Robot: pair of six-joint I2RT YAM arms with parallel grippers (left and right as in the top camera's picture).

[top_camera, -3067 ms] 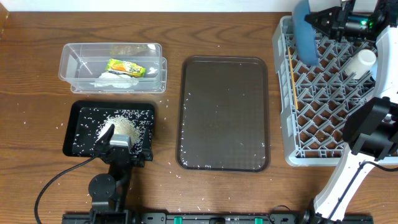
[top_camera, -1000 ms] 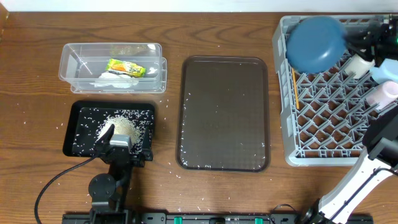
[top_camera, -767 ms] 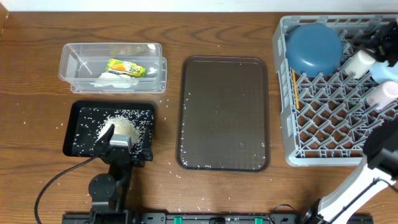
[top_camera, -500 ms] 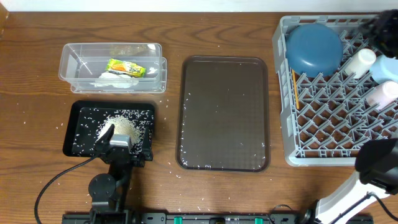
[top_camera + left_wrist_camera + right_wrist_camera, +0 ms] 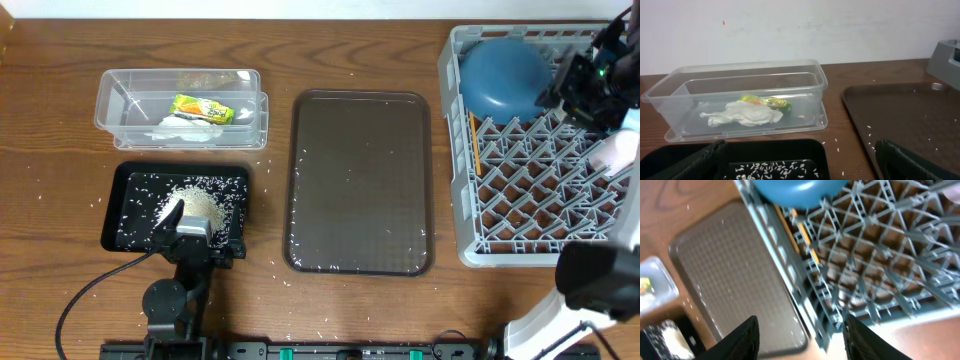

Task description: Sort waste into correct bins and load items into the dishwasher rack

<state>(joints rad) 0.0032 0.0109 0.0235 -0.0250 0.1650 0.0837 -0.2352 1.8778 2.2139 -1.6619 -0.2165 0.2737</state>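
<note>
The dishwasher rack [image 5: 520,190] is the grey lattice crate on the right. A dark blue bowl [image 5: 503,75] rests in its back left corner, and wooden chopsticks [image 5: 472,140] lie along its left wall. My right gripper [image 5: 570,85] hovers open just right of the bowl, holding nothing. In the right wrist view it [image 5: 800,340] looks down on the rack [image 5: 865,255], the bowl [image 5: 800,190] and the chopsticks [image 5: 802,235]. The clear tub [image 5: 182,108] holds a wrapper [image 5: 203,108] and a napkin [image 5: 185,128]. The black tray [image 5: 135,215] holds rice [image 5: 200,205]. My left gripper [image 5: 183,222] stands open over that tray.
A brown flat tray [image 5: 360,180] with a few rice grains lies between the bins and the rack. A pink cup [image 5: 612,152] lies in the rack's right part. Stray grains dot the wooden table [image 5: 60,150]. The left wrist view shows the tub [image 5: 740,95] ahead.
The right gripper lowered the dark blue bowl into the rack's back left corner, let go of it and drew back to the right. The left arm has not moved.
</note>
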